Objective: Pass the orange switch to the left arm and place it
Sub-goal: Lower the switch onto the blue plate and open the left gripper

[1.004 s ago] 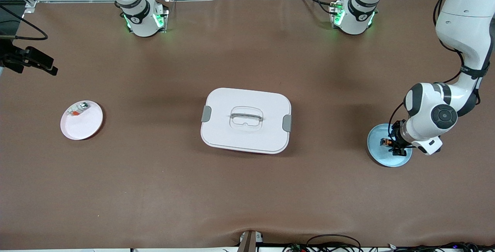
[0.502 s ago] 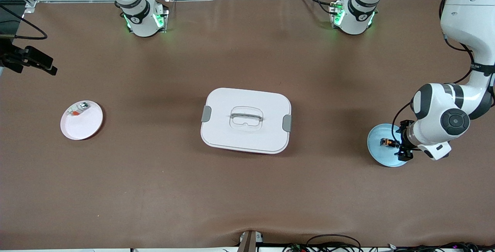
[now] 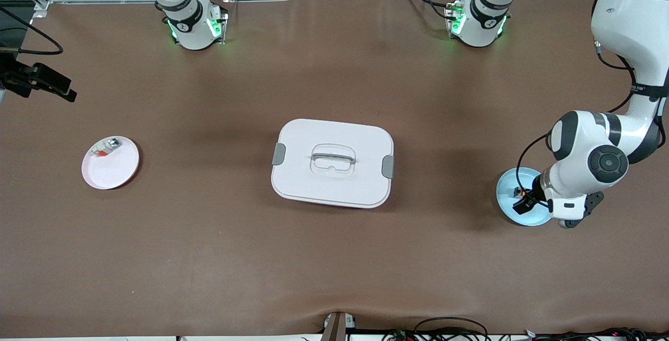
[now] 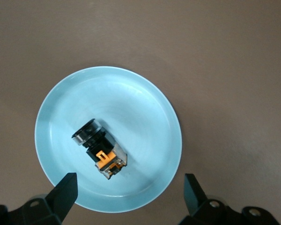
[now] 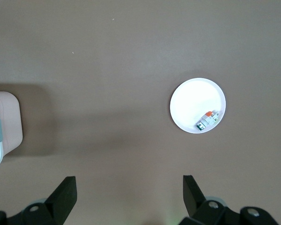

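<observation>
The orange switch [image 4: 99,150] [image 3: 519,192] lies on its side in a blue plate [image 4: 145,93] [image 3: 508,183] at the left arm's end of the table. My left gripper [image 4: 131,186] [image 3: 525,203] hangs open just over that plate, beside the switch and apart from it, with nothing between its fingers. The white box [image 3: 332,163] [image 5: 2,131] stands shut mid-table. My right gripper [image 5: 129,187] is open and empty, high over bare table between the box and a pink plate [image 5: 192,101]; it shows at the left edge of the front view.
The pink plate [image 3: 112,171] at the right arm's end of the table holds a small silver-and-clear piece [image 3: 107,147] [image 5: 207,119]. My black right gripper [image 3: 42,82] juts in at that end's edge. Cables run along the table's front edge.
My left gripper opened and let go of the switch, which now lies loose in the blue plate. The hand drew off it and turned. The right arm did not visibly move.
</observation>
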Controlling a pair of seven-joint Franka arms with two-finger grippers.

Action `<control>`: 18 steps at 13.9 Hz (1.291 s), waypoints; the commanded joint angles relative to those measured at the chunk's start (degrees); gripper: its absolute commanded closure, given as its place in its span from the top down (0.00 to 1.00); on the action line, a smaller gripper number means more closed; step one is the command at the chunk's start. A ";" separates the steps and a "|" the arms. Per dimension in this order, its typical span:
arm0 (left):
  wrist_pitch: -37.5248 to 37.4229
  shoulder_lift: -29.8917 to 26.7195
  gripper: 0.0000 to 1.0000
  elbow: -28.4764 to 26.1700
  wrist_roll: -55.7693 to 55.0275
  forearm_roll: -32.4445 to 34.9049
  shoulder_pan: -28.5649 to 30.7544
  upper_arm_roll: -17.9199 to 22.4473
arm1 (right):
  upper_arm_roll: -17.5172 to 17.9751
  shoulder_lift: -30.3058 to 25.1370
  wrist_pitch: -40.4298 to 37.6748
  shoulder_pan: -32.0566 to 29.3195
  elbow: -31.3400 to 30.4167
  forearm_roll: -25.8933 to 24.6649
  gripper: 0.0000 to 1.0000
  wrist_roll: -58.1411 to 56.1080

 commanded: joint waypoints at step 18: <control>-10.24 -11.59 1.00 5.55 34.22 -6.71 -1.04 -0.36 | -4.96 -3.89 -1.79 3.72 -1.69 1.97 1.00 1.19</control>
